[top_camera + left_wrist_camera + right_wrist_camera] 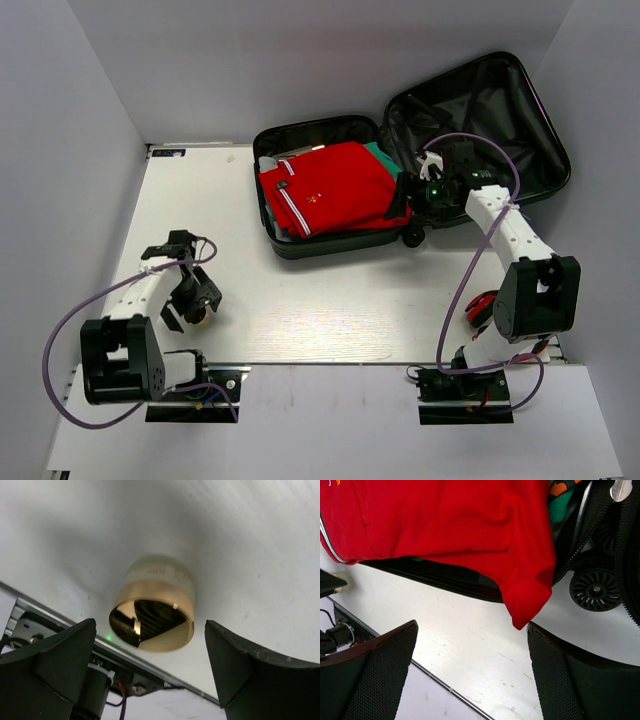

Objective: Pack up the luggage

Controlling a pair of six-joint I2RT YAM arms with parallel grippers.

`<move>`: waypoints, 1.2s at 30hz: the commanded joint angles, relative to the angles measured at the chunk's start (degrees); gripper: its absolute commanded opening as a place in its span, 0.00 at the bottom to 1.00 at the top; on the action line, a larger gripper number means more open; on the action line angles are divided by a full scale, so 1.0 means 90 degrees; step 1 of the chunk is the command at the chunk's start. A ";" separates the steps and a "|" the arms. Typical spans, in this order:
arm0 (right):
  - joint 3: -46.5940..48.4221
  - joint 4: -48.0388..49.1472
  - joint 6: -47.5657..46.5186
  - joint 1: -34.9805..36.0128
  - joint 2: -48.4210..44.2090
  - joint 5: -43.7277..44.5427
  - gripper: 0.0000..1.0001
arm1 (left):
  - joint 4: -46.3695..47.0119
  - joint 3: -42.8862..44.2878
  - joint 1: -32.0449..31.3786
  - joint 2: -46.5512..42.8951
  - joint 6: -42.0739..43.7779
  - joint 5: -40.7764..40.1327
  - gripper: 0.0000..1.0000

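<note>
The luggage [330,246] lies open at the back of the table, its lid [500,105] leaning to the right. A red garment [325,190] fills the base, with something green [378,152] beneath it. My right gripper [405,200] hovers open at the garment's right edge; in the right wrist view the red garment [445,525] hangs a corner over the luggage rim [445,578], just above my right gripper [472,645]. Near the front left, my left gripper [187,308] stands open over a tan roll [155,605]; the left gripper [150,652] holds nothing.
A black luggage wheel [594,587] sits beside the right finger. A red object [482,305] lies by the right arm's base. The table's metal front edge [150,662] and the left arm's mount are close below the roll. White walls enclose the table.
</note>
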 commanded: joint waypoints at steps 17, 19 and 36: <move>0.0042 0.0007 -0.0249 0.0002 -0.0477 0.0200 0.90 | 0.0753 0.1271 -0.0251 0.0302 0.0602 0.1014 0.08; 0.0042 -0.0012 -0.0230 -0.0018 -0.0497 0.0201 0.90 | 0.1027 0.2096 -0.0251 0.0311 0.0671 0.1181 0.08; -0.0270 0.0135 0.0794 -0.0115 -0.1464 0.3253 0.90 | 0.5380 0.9400 -0.1930 0.6831 0.0945 0.1640 0.12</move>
